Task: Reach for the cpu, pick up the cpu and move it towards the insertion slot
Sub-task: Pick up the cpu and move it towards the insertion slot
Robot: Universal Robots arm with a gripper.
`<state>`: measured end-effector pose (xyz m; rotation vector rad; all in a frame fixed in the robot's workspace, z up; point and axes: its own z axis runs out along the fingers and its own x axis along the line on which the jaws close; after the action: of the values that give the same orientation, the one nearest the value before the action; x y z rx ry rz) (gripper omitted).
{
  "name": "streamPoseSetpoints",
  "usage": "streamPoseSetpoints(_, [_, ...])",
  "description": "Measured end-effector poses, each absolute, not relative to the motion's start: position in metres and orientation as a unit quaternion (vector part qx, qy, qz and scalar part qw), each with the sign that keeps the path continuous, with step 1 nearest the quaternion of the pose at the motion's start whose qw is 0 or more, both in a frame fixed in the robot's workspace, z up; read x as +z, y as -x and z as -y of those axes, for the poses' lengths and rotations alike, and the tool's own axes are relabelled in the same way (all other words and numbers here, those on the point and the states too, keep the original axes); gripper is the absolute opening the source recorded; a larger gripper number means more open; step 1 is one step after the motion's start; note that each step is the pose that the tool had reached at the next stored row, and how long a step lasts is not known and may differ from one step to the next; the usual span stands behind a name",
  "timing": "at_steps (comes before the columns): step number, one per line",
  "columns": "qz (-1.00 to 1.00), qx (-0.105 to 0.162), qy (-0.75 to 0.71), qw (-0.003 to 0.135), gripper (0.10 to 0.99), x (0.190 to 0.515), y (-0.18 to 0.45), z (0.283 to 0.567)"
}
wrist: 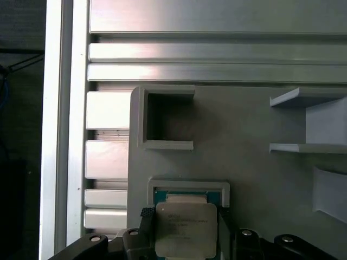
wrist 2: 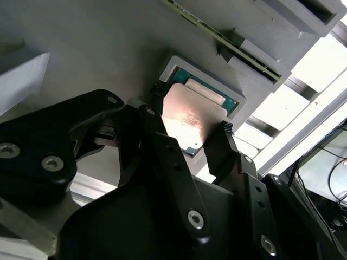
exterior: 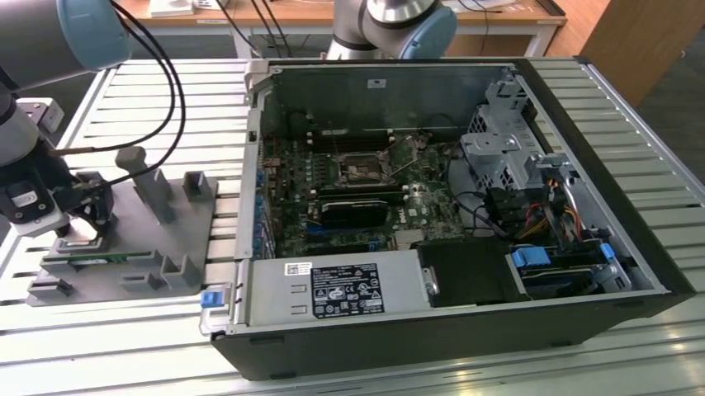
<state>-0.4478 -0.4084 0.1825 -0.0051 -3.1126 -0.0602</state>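
From where I stand, the arm is down at the exterior view's left, its tool (exterior: 82,232) lowered over a grey fixture (exterior: 165,247) that sits on the slatted metal desk (exterior: 111,334). In both wrist views the tool's black fingers (wrist 2: 230,149) are narrow, set against two opposite edges of the cpu (wrist 2: 187,116) and gripping it between them. The chip's shiny silver top faces up and catches a warm glare. It lies over a shallow square pocket (wrist: 188,187) in the fixture, with a strip of the chip's own green board showing past one edge. I cannot tell whether the chip rests in the pocket or sits just clear of it.

In the first wrist view, a second square pocket (wrist: 165,116) sits in the same grey plate beyond the chip, near the plate's edge by the desk slats. In the second wrist view, a thin green memory stick (wrist 2: 227,40) stands on edge in a groove just beyond the chip's pocket.

The open computer case (exterior: 441,334) lies on the desk to the exterior view's right of the fixture. Inside it is the green motherboard (exterior: 435,206). The insertion slot (exterior: 361,170), a dark square in a silver bracket, sits near the board's middle, well apart from the tool and the chip.
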Motion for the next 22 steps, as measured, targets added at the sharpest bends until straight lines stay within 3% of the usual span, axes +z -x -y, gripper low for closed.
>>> streamPoseSetpoints(22, [1.0, -0.019, 0.002, 0.014, 0.545, 0.201, 0.448, 0.408])
